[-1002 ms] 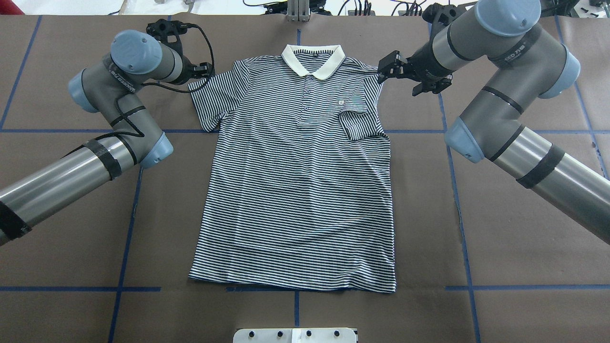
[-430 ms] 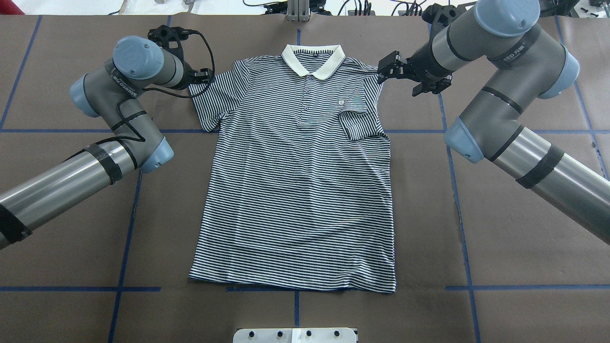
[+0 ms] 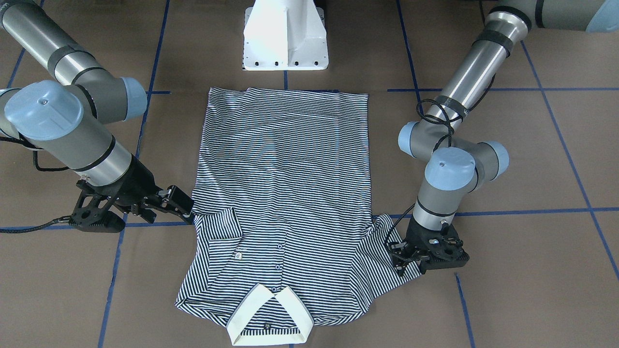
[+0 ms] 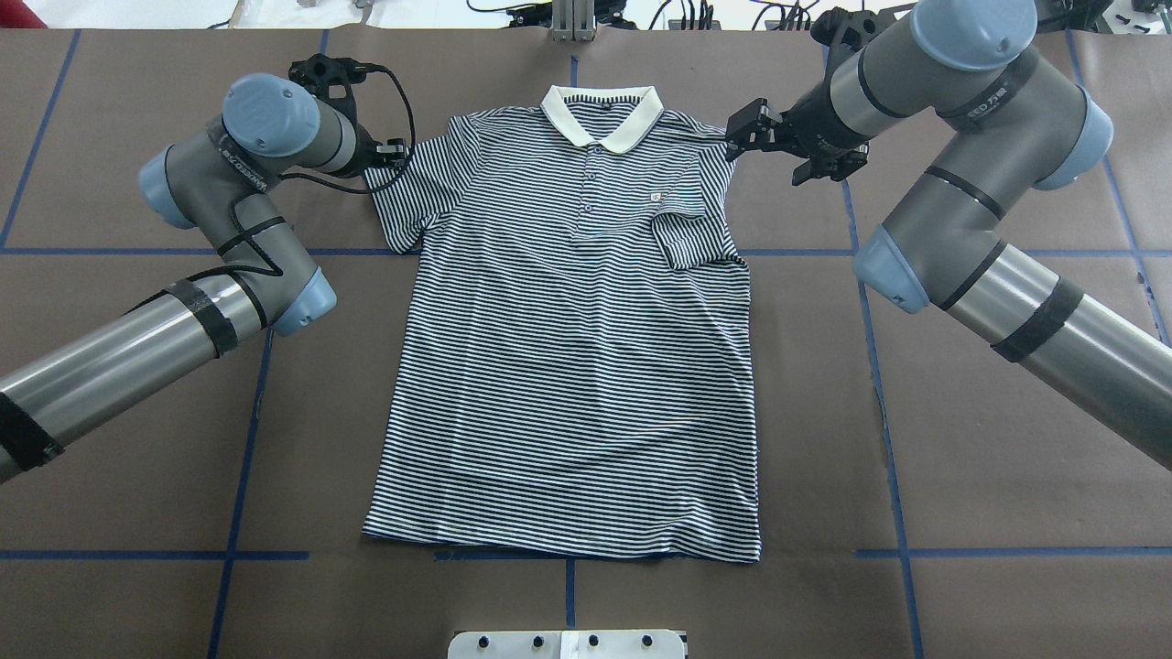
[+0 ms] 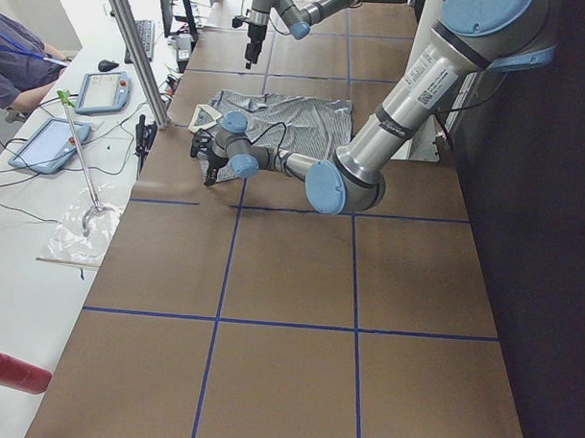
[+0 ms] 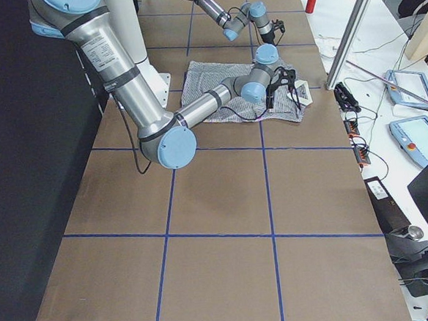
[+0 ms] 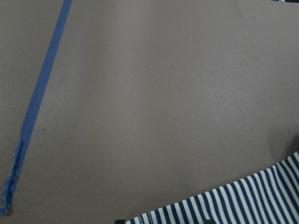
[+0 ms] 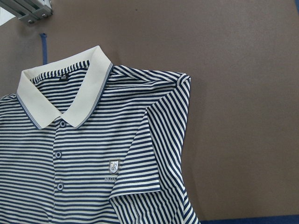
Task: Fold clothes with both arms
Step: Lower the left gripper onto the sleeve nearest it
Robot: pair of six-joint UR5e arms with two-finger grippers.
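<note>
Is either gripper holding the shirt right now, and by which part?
The right gripper holds nothing; it is open beside the shoulder. The left gripper is down at the polo shirt's sleeve edge, but whether it grips it cannot be told.

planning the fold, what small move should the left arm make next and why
Probably lower the left tool onto the outspread left-side sleeve of the navy-and-white striped polo shirt and grip its edge: the tool sits right there, and the right-side sleeve is already folded in.
</note>
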